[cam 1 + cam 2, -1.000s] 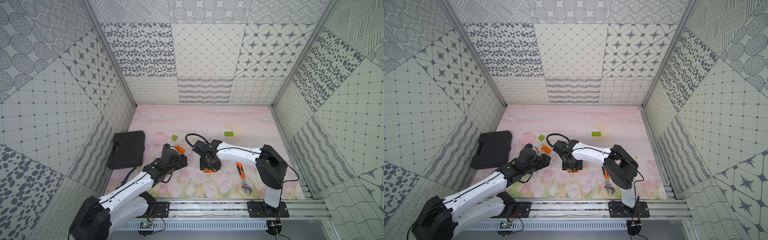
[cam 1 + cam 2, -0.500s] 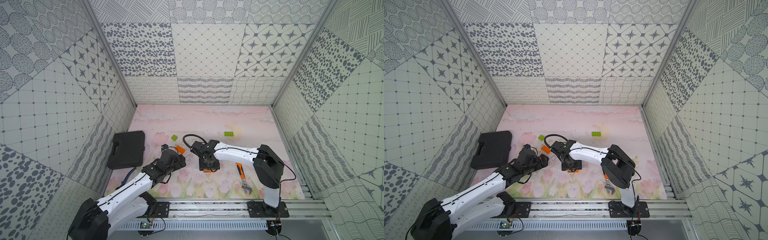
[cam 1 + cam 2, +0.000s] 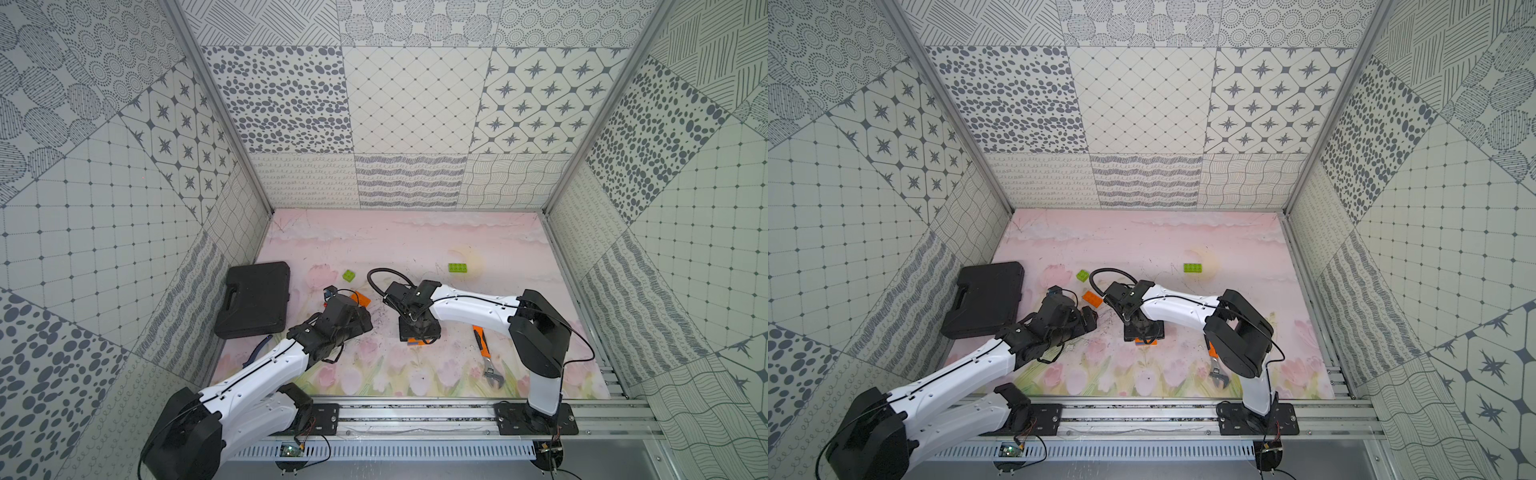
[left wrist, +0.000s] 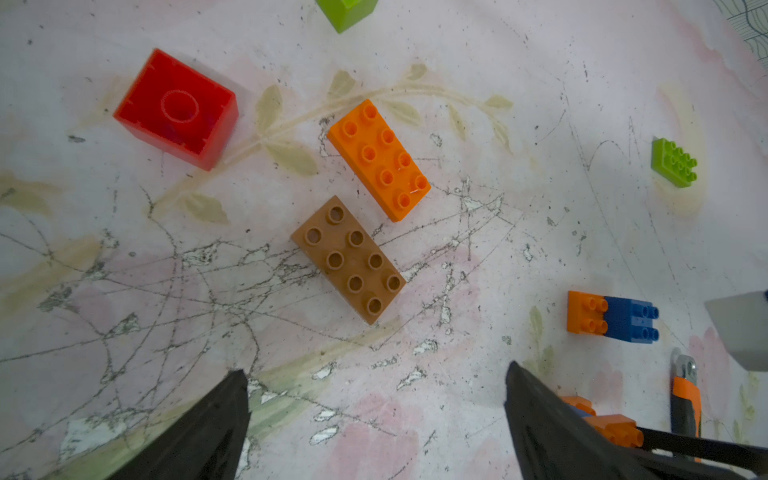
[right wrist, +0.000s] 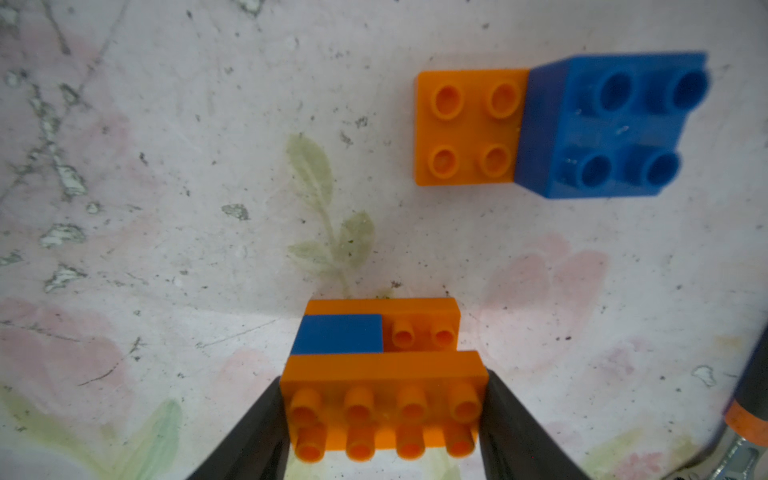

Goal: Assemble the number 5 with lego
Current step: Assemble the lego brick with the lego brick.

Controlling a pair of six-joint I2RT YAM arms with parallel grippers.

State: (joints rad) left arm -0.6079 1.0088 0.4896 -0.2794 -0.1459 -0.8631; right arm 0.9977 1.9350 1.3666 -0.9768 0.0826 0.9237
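R tool (image 5: 382, 419) was clamped on the top orange 2x4 brick (image 5: 384, 409) of a small stack (image 5: 376, 332), its pads against the brick's short ends; below it sat a blue brick (image 5: 337, 334) and another orange layer, all resting on the surface (image 5: 166, 208) near centre. Just beyond the stack, apart from it, lay an orange plate w/ blue 2x2 (image 5: 552, 129) on one end. L tool (image 4: 374, 415) stood wide apart, holding nothing, above the surface left of the stack. Ahead of its tips lay a brown 2x4 (image 4: 348, 259), an orange 2x4 (image 4: 379, 160) just past it, a red brick (image 4: 176, 109) upside down further left. Two lime bricks sat farther back: one square (image 3: 349, 275), one oblong (image 3: 457, 268) to the right. Orange-handled wrench (image 3: 486, 353) lay near right; black case (image 3: 255, 299) at left.
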